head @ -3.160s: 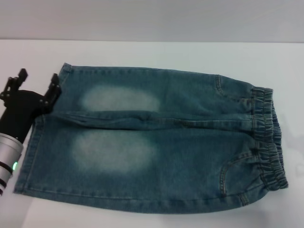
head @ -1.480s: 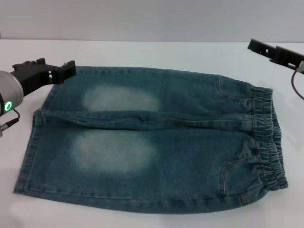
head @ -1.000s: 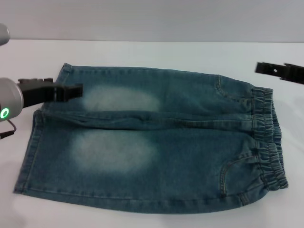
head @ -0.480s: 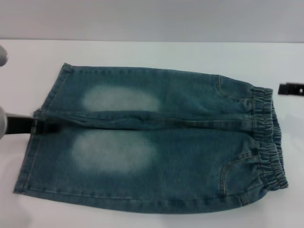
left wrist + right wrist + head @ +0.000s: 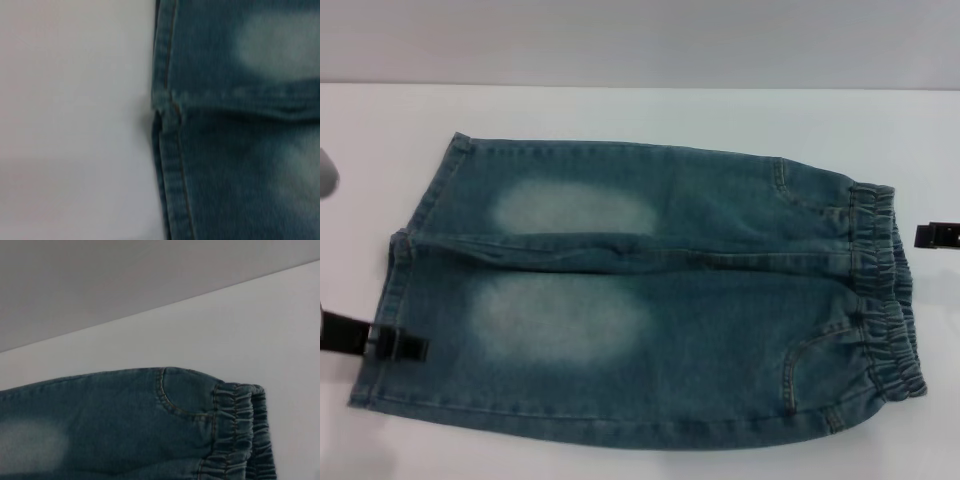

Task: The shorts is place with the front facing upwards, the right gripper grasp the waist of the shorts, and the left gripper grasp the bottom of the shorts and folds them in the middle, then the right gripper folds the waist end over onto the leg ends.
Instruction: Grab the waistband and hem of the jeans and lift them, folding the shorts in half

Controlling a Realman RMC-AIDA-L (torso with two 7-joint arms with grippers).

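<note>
The blue denim shorts [image 5: 650, 300] lie flat and front up on the white table [image 5: 640, 115], with pale patches on both thighs. The gathered waist [image 5: 885, 300] is on the right and the leg ends [image 5: 388, 290] are on the left. Only the black tip of my left gripper [image 5: 380, 343] shows, at the picture's left edge, over the near leg's hem. The black tip of my right gripper [image 5: 937, 235] pokes in at the right edge, just beside the waist and apart from it. The left wrist view looks down on the two hems [image 5: 167, 165]; the right wrist view shows the waist [image 5: 240, 430] and a pocket seam.
White table surface surrounds the shorts on all sides, with a grey wall [image 5: 640, 40] behind the far edge. A grey blur of the left arm [image 5: 325, 172] sits at the left edge.
My left gripper has slid from the far leg's hem to the near leg's hem. My right gripper has come down level with the waist. The shorts stay put.
</note>
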